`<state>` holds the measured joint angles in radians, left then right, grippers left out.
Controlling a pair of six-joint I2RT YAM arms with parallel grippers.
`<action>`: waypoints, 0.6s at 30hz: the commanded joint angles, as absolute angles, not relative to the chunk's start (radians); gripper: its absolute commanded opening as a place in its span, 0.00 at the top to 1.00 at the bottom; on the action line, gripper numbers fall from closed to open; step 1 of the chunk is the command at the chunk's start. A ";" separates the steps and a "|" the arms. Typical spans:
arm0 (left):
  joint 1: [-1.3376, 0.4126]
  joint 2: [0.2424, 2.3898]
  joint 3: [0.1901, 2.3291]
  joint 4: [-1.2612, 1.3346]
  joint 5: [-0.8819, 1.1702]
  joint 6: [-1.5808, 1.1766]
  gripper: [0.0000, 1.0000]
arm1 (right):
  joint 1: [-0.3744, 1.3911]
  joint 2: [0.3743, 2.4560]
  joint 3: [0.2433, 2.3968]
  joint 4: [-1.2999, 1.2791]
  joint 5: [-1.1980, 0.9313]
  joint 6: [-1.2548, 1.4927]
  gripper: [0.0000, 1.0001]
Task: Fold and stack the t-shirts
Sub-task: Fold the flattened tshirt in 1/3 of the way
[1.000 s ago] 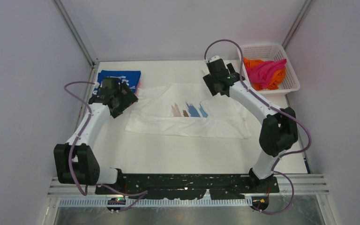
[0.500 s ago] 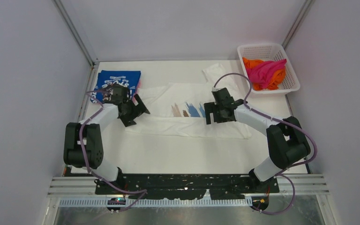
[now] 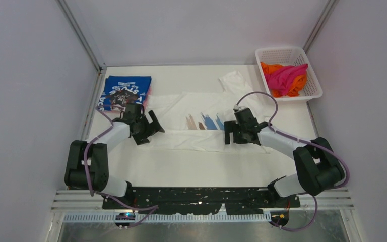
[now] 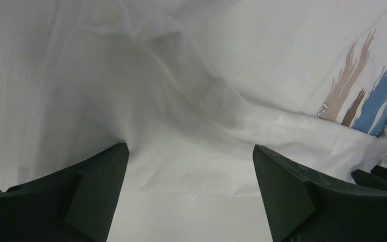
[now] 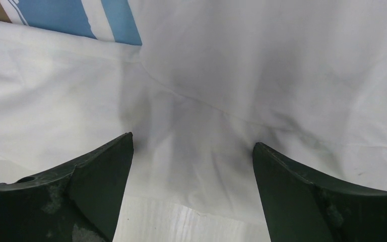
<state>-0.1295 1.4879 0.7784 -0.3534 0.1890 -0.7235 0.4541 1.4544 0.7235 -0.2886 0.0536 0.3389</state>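
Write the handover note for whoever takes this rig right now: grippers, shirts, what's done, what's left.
Left gripper: open, low at the near-left hem of the white t-shirt, holding nothing.
Right gripper: open, low at that shirt's near-right hem, holding nothing.
Blue t-shirt: folded, lying far left.
Magenta t-shirt and orange t-shirt: bunched in the basket, far right.
Done: the blue one is folded.
Left: fold the white one, which lies partly folded, and stack it on the blue; then do the two from the basket.
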 commanded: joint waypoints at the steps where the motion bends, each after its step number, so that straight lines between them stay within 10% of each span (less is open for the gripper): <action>1: -0.205 1.429 0.666 -0.476 0.142 -0.727 0.00 | 0.454 1.364 0.621 -0.415 0.036 0.376 0.04; 18: -0.348 0.988 0.393 -0.685 0.076 -0.889 0.00 | 0.511 1.050 0.546 -0.841 -0.106 0.556 0.05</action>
